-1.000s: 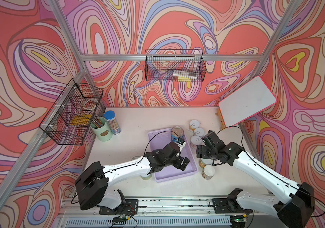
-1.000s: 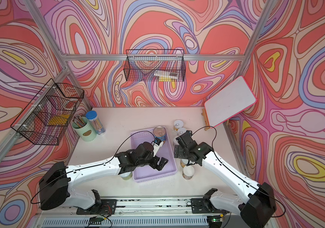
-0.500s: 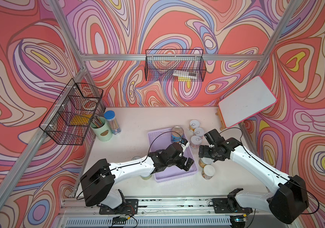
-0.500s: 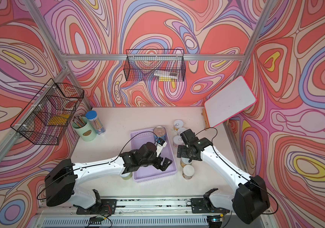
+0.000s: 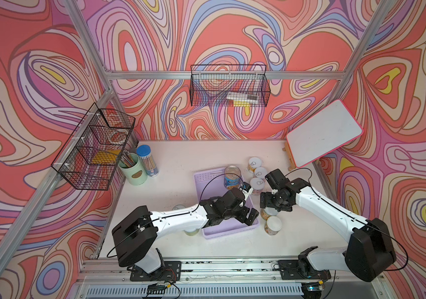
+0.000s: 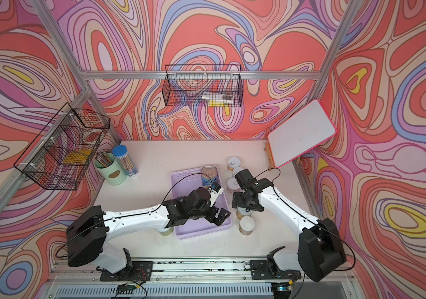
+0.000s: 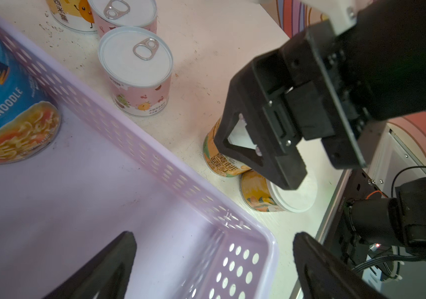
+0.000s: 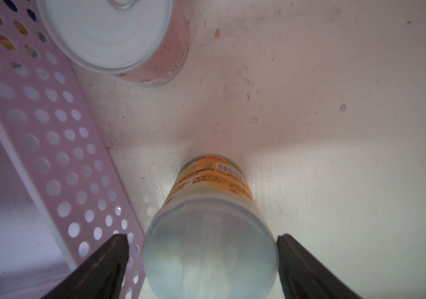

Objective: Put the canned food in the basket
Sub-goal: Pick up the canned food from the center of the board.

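The lavender basket lies mid-table. A tall blue-labelled can stands in its far corner. My left gripper hangs open over the basket's near right corner, holding nothing. My right gripper is lowered just right of the basket over a yellow-labelled can. Its open jaws straddle the lid, with a small gap showing on the basket side. Another yellow can stands nearer. Three pale cans cluster farther back.
Two more cans stand left of the basket, partly under my left arm. A mint pencil cup and blue-capped tube are far left. A whiteboard leans far right. Black wire baskets hang on the walls.
The right gripper has come down around the yellow-labelled can and its jaws have narrowed. The left gripper has shifted slightly nearer over the basket, still open.
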`<state>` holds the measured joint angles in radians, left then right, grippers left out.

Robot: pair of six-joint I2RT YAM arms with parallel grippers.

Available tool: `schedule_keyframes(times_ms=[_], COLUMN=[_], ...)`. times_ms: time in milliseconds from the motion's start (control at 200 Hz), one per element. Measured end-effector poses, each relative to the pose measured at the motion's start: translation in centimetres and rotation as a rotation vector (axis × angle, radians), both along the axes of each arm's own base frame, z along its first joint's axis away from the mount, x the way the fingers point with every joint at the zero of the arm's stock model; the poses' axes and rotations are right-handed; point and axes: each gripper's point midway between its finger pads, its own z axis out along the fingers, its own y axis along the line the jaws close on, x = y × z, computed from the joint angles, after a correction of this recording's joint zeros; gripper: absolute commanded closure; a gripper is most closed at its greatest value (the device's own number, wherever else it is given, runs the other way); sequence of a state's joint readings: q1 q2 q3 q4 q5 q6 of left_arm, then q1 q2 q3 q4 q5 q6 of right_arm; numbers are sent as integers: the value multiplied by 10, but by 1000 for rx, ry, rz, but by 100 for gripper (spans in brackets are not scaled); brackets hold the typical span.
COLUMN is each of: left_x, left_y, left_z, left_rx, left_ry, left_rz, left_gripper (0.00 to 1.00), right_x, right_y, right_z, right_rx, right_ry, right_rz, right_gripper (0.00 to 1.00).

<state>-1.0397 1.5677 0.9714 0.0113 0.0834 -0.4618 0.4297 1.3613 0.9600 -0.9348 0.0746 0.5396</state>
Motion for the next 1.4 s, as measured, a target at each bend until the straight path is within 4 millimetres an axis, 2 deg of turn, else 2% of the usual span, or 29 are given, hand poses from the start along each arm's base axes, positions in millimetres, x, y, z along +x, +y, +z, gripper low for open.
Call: schedule_keyframes(times_ms=[371, 711, 846, 1057, 1402], left_x=[1, 4, 19, 42, 49], left_y=[-2, 0, 7, 31, 44], left_z=[-3, -3, 1, 4, 19], left_rx=[-6, -16, -71, -167, -279], left_ry=[16, 34, 80, 161, 249], left_rz=[13, 39, 93, 194, 254], left_gripper=[1, 1, 1, 1, 1], right_x=[1, 1, 1, 2, 7], right_y=[-3, -3, -4, -7, -7], right_z=[-10, -9, -8, 1, 19], right_rx=[-23, -26, -34, -52, -56], right_ry=[31, 29, 31, 19, -9], right_rz=[3, 9, 17, 28, 43], right_gripper=[20, 34, 37, 40, 41])
